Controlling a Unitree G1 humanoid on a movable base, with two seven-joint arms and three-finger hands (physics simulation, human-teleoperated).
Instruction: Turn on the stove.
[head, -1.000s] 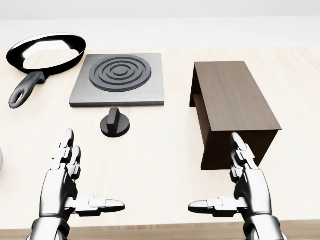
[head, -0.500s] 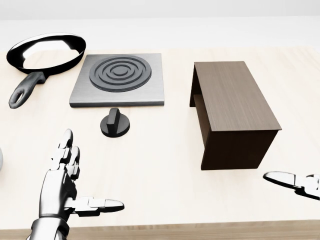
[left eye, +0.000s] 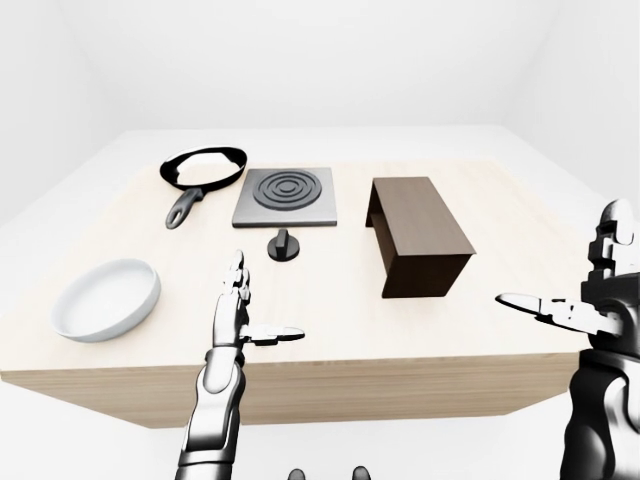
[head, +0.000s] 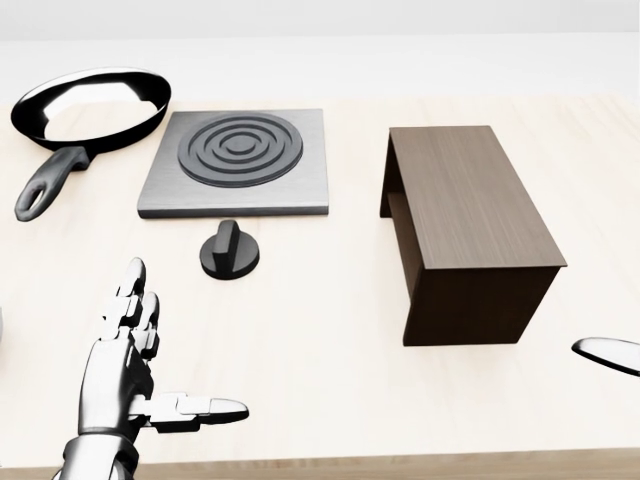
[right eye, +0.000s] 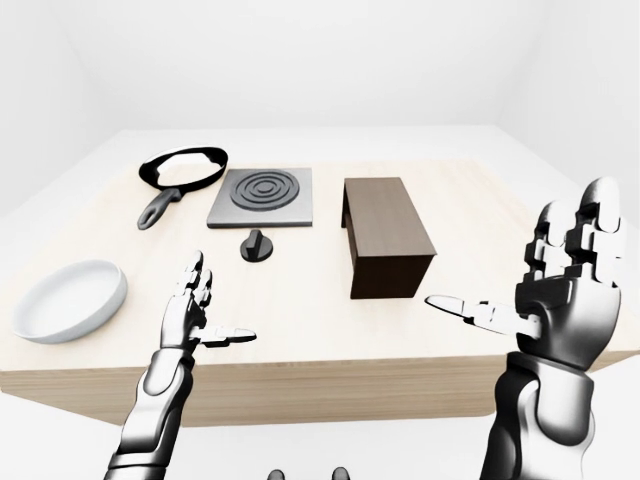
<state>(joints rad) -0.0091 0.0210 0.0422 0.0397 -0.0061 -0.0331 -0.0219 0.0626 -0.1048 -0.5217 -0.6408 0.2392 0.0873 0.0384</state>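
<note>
The stove (head: 238, 160) is a grey square plate with a black ringed burner, at the upper left of the head view. Its black knob (head: 229, 255) stands on the table just below the plate. My left hand (head: 170, 350) is open and empty, fingers straight and thumb out to the right, lower left of the knob and apart from it. My right hand (right eye: 520, 270) is open and empty, raised off the table's right side. Only its thumb tip (head: 608, 353) shows in the head view.
A black frying pan (head: 90, 105) lies left of the stove, handle pointing down-left. A dark wooden box (head: 465, 225) stands right of the stove. A white bowl (left eye: 106, 298) sits at the table's left. The wooden table's near edge (left eye: 300, 385) is just below my hands.
My right hand has swung right and up, out of the head view, leaving only its thumb tip at the right edge. The left hand, the knob and the stove have not moved.
</note>
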